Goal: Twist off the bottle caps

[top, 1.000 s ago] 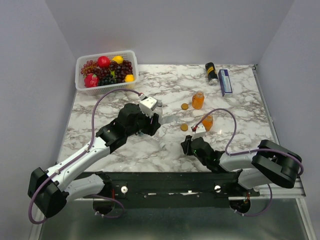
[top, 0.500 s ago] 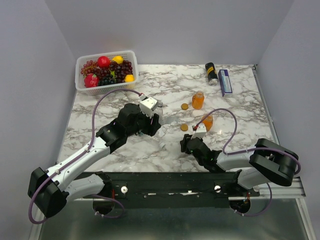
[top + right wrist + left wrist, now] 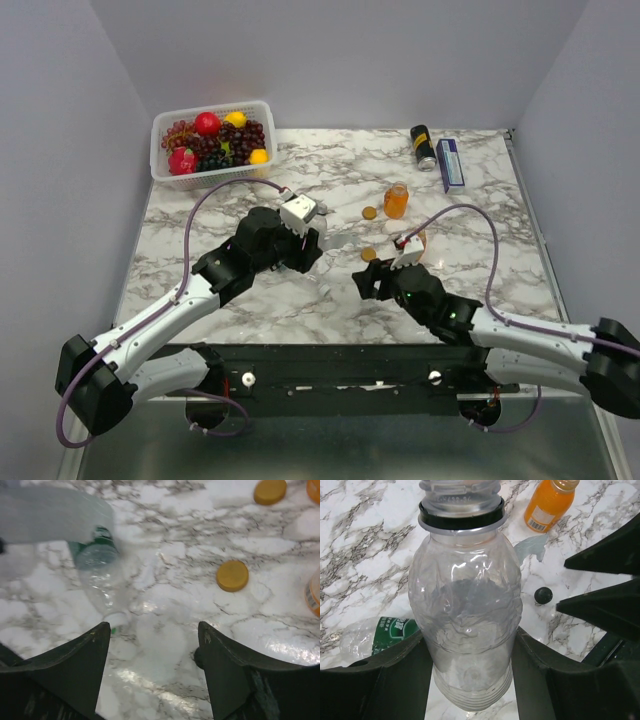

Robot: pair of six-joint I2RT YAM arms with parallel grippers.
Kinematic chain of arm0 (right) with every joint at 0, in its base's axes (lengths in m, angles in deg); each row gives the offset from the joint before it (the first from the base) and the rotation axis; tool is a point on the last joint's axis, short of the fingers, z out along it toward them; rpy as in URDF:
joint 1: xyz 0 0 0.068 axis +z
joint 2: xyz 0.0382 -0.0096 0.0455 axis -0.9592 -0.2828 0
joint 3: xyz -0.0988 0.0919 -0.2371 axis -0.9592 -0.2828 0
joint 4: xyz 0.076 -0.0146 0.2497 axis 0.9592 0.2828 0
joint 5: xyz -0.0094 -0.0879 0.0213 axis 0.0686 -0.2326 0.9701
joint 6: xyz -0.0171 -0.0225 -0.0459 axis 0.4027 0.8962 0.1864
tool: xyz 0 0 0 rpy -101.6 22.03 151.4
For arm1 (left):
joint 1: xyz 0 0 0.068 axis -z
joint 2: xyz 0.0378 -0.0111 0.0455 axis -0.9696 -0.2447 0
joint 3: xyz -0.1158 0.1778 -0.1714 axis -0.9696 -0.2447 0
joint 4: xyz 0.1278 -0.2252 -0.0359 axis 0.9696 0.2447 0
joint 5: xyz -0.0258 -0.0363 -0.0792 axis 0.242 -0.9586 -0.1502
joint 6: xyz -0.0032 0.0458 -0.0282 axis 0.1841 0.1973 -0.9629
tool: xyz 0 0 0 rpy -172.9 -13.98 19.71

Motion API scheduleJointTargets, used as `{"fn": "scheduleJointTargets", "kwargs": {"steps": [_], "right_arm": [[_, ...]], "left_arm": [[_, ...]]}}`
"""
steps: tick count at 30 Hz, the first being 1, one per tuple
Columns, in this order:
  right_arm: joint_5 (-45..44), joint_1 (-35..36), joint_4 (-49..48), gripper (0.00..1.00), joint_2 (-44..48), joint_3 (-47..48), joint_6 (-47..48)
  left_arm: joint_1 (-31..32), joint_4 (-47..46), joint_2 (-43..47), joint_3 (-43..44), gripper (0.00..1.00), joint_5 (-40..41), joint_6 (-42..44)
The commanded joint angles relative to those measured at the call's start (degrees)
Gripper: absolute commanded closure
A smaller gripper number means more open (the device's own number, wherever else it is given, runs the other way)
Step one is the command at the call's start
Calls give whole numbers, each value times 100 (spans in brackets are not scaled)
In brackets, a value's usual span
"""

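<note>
My left gripper (image 3: 470, 677) is clamped around the clear bottle (image 3: 467, 605), whose neck is uncapped. My right gripper (image 3: 152, 630) is just right of that bottle, fingers apart and empty. A second clear bottle (image 3: 100, 575) lies beside it. A dark cap (image 3: 543, 595) and an orange cap (image 3: 232, 575) sit nearby on its right.
</note>
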State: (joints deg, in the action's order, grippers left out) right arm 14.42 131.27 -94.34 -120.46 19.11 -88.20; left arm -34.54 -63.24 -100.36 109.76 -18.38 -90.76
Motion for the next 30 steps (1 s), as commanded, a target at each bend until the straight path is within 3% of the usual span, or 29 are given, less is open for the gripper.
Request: {"fn": "scheduleJointTargets", "kwargs": {"steps": [1,6,12,30], "right_arm": [[968,-143,1731,20,1162,712,477],[2871,-1022,2139,19,1682,1425,618],[4316,-1445,2183,18,1367,2382,504],[4899,-1436,2007,29,804,2270,557]], "left_arm": [[168,-71,231,-31,68,-289,175],[527,-247,372,-110,68,-1034,464],[1099,78,178,-22,68,-1212,781],[1372,123,-33,39,68,-1125,913]]}}
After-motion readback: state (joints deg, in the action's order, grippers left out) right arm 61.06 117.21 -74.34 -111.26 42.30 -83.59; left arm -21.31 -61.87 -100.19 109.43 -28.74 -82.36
